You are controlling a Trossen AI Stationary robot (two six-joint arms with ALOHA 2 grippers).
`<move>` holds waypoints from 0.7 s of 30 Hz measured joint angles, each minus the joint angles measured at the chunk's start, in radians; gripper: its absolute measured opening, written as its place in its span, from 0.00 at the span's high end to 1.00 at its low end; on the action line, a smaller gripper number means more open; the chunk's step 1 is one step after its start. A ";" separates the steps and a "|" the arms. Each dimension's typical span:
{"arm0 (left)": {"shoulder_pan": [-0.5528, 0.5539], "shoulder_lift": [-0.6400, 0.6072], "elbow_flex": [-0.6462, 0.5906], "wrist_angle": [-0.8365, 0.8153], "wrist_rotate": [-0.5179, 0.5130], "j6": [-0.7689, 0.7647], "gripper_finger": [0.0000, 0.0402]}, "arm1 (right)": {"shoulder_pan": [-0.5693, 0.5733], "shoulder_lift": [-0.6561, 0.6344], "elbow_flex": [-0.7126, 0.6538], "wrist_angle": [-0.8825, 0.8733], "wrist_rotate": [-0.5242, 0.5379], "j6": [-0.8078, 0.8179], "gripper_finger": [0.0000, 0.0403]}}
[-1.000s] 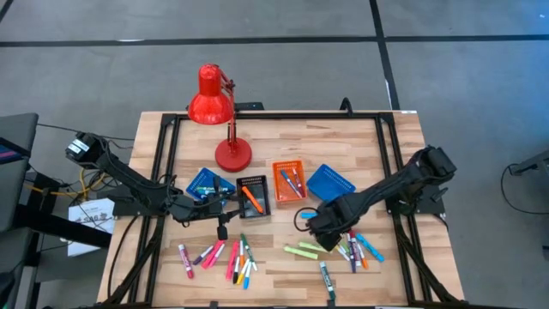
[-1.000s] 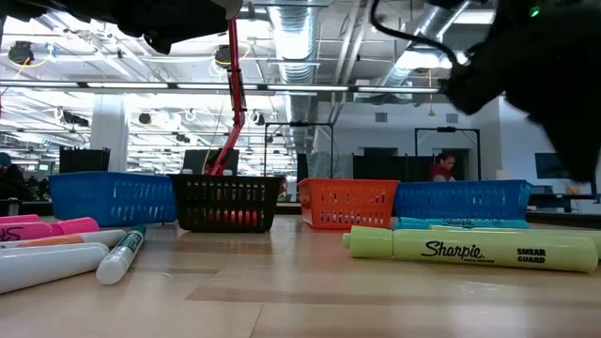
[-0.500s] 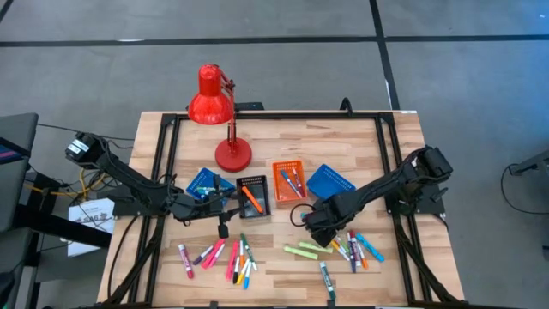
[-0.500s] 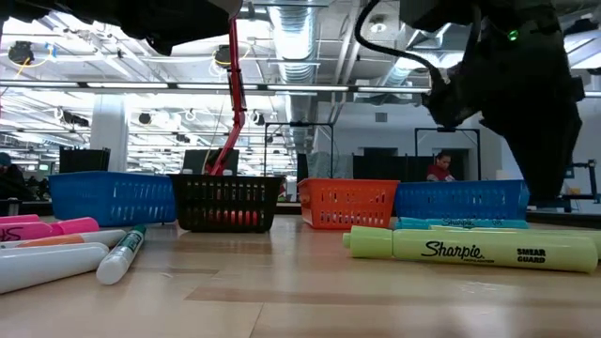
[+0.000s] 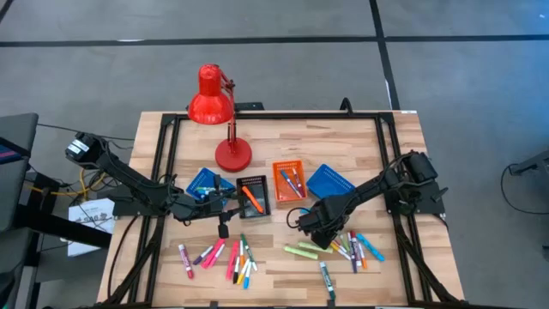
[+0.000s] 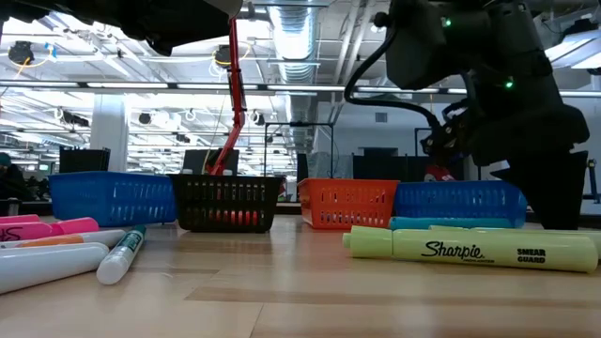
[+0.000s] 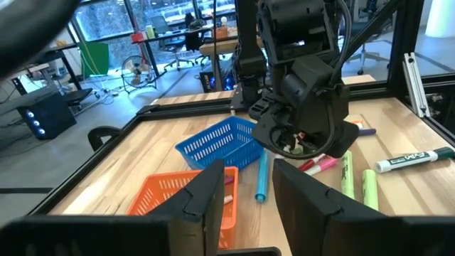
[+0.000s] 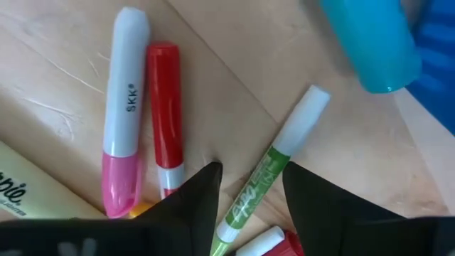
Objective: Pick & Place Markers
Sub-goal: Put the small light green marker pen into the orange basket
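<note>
Your markers (image 5: 343, 249) are short capped sticks scattered across the front half of the table (image 5: 283, 137): one cluster front-left, pink, orange, green and blue (image 5: 225, 257), another front-right with two yellow-green highlighters (image 5: 302, 251) and a green-labelled one (image 5: 327, 280) nearest the front edge. A few already sit in the orange tray (image 5: 290, 182), and an orange one in the black tray (image 5: 254, 197).

Right gripper (image 5: 319, 233) is down in the right cluster. On its wrist cam you see a green-labelled white-capped marker (image 8: 270, 167) running between the fingers (image 8: 188, 206), which stand apart, not clamped on it. A red marker (image 8: 164, 117) and a pink-and-white one (image 8: 122, 107) lie just beside it, with a blue cap (image 8: 370, 43) further off.

Left gripper (image 5: 225, 212) hangs by the black tray and the blue tray (image 5: 204, 183), well apart from both clusters. Fingers (image 7: 206, 195) apart, nothing between them. A second blue tray (image 5: 330, 182) sits to the right of the orange one.
</note>
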 joint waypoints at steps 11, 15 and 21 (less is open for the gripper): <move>0.000 0.000 0.000 0.000 0.000 0.000 0.71 | -0.014 -0.065 0.005 0.016 0.040 -0.050 0.96; 0.002 0.000 0.000 0.000 0.000 0.000 0.71 | -0.006 -0.164 0.052 0.020 0.065 -0.088 0.89; 0.015 0.000 0.000 0.000 0.000 0.000 0.71 | -0.024 -0.329 0.108 0.052 0.368 -0.221 0.96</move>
